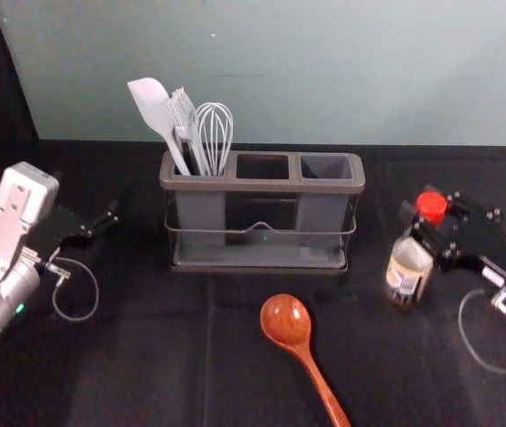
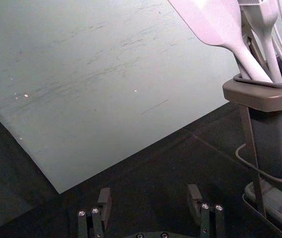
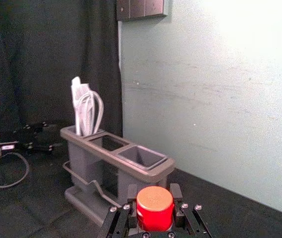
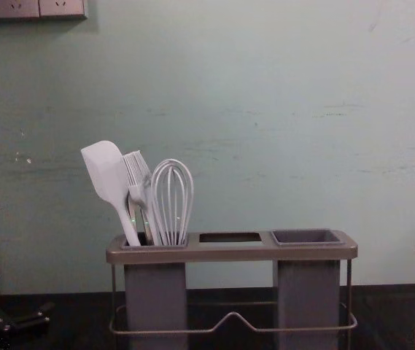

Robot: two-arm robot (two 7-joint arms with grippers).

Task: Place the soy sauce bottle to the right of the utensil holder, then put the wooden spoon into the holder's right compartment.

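Note:
The soy sauce bottle (image 1: 408, 269), red-capped, is right of the utensil holder (image 1: 261, 185), with a gap between them. My right gripper (image 1: 426, 228) is shut on its neck; whether its base touches the table I cannot tell. In the right wrist view the red cap (image 3: 154, 206) rises between the fingers of the right gripper (image 3: 154, 198). The wooden spoon (image 1: 299, 336) lies on the table in front of the holder, bowl toward it. My left gripper (image 1: 101, 224) hangs left of the holder; in the left wrist view the left gripper (image 2: 149, 203) stands open and empty.
A white spatula (image 4: 105, 171), a brush-like utensil (image 4: 138, 179) and a whisk (image 4: 172, 200) stand in the holder's left compartment. Behind the black-covered table (image 1: 146, 356) is a pale wall, with a socket panel at its upper left in the chest view.

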